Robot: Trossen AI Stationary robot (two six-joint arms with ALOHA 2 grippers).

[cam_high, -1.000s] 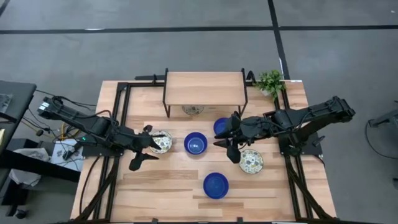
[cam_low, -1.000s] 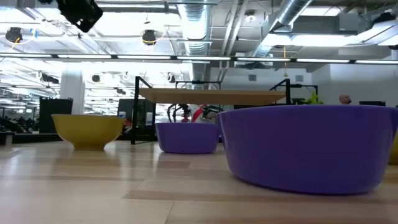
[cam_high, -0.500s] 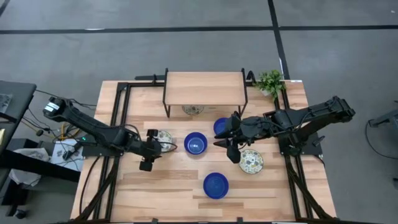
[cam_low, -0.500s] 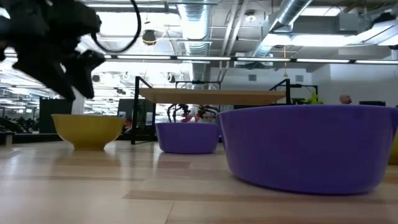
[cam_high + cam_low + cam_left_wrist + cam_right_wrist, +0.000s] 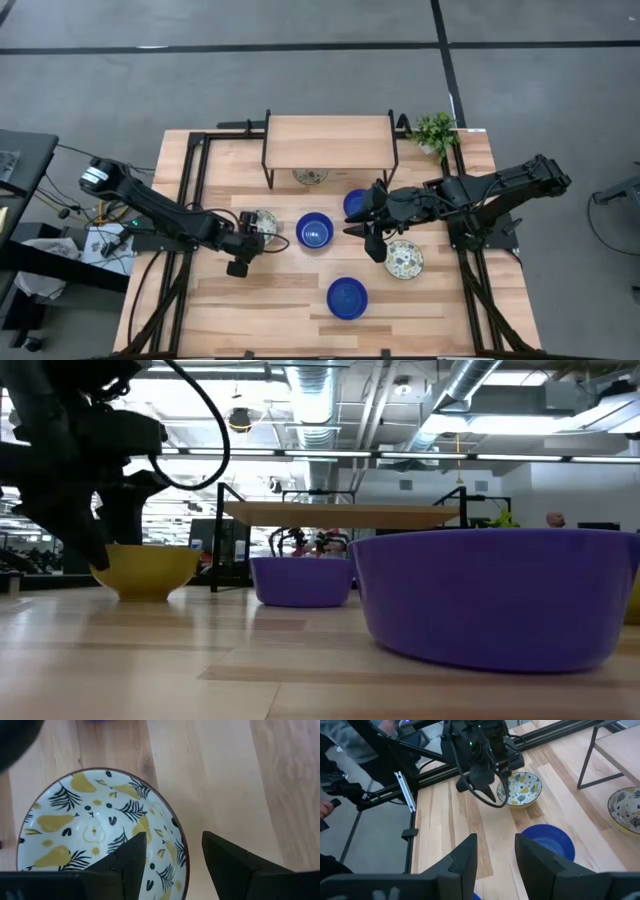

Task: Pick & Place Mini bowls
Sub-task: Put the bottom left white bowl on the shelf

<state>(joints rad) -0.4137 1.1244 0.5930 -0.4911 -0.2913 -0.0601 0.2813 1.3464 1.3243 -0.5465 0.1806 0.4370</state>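
Left gripper (image 5: 247,247) low over the pear-patterned mini bowl (image 5: 262,224) near the table's (image 5: 280,290) left edge, fingers (image 5: 127,857) parted astride the bowl's rim, nothing gripped. Right gripper (image 5: 364,226) above the table's middle, between two blue mini bowls (image 5: 314,231), spread open and empty. Another patterned mini bowl (image 5: 405,259) just beside it.

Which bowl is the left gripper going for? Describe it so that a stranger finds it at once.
Start at the wooden shelf at the table's far side and come toward the left arm. Under the left gripper sits a white bowl painted with yellow pears and dark leaves; its nearest neighbour, beside it toward the middle, is a plain blue bowl.
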